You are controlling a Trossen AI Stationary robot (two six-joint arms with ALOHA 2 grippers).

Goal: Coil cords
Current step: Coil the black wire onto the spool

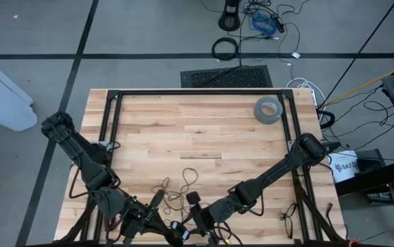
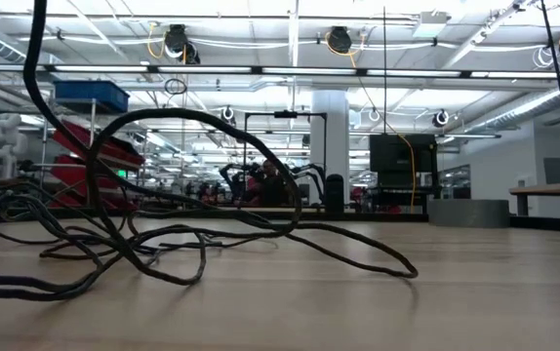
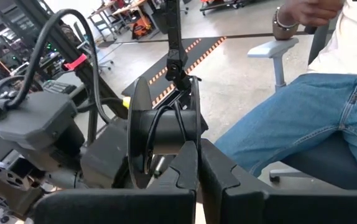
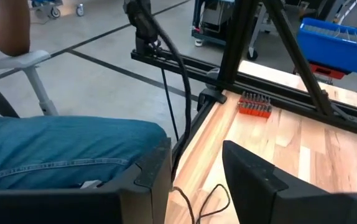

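Seen from above, the cords (image 1: 176, 189) lie tangled on the table (image 1: 204, 130) at 6 o'clock, near its front edge. The tape roll (image 1: 268, 110) sits toward 1 o'clock. Left hand (image 1: 157, 199) and right hand (image 1: 193, 199) flank the tangle.

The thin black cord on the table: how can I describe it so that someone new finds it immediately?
Start at the wooden table and go to its near edge, where the two grippers meet. There a very thin black cord lies in loose, tangled loops on the wood. The grey tape roll, at the far right corner, is a solid ring; the cord is hair-thin and sprawling.
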